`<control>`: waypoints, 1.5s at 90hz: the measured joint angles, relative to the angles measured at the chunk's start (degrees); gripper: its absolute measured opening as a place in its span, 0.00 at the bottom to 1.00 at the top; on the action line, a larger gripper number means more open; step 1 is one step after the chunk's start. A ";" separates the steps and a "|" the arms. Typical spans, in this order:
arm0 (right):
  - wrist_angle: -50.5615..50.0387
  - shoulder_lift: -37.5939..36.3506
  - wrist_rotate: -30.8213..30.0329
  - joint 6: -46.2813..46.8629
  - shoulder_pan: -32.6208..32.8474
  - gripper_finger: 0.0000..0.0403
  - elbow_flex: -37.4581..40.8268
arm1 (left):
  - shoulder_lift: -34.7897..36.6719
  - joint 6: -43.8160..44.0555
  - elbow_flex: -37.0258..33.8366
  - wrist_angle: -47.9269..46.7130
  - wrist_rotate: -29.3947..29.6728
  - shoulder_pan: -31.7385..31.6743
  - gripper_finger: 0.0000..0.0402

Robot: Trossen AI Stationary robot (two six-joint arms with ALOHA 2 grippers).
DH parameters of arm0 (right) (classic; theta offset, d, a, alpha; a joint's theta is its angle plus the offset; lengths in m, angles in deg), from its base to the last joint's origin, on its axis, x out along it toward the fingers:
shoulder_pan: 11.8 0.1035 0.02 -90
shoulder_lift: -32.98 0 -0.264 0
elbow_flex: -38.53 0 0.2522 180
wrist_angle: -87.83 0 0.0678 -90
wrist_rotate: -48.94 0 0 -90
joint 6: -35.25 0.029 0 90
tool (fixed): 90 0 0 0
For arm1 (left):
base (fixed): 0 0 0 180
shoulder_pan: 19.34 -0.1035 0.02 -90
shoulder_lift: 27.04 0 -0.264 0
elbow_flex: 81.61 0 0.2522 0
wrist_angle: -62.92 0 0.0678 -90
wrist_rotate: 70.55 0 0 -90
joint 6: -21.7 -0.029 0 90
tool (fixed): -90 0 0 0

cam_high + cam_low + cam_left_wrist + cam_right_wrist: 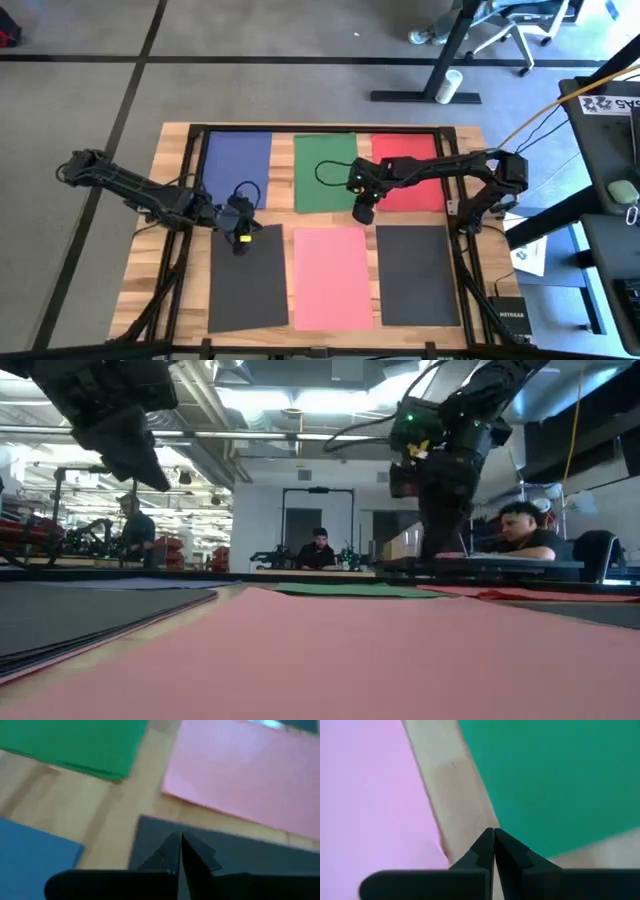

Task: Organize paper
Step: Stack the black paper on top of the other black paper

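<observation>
Hands (243,243) above 6 lengthwise sheets (331,277)

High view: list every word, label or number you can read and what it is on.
White label on the dark equipment right of the table: letters too blurred to read.
Dark box on the floor: faint lettering, unreadable.
Paper sheets: no text.

paper (325,228) on table (150,230) | two rows | three per row
</observation>
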 joint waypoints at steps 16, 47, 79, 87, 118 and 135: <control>5.65 0.09 0.25 0.00 2.92 0.00 -0.02 | -0.50 -3.67 0.00 -0.65 -0.24 -2.86 0.02; 13.72 0.09 -5.18 1.36 8.25 0.00 -0.04 | -10.38 -13.70 0.00 5.92 -10.61 -10.67 0.25; 14.66 0.09 -7.68 1.51 8.74 0.17 -0.04 | -22.93 -18.75 0.00 8.27 -17.39 -17.07 0.41; 14.74 0.09 -8.72 1.52 8.74 0.23 -0.04 | -25.22 -19.61 0.00 8.33 -17.47 -17.40 0.43; 14.84 0.09 -10.81 1.89 8.72 0.28 -0.04 | -27.61 -22.51 0.24 8.51 -15.84 -18.22 0.44; 15.07 0.09 -10.82 2.93 8.72 0.28 -0.04 | -27.67 -22.51 0.20 8.27 -15.09 -18.18 0.37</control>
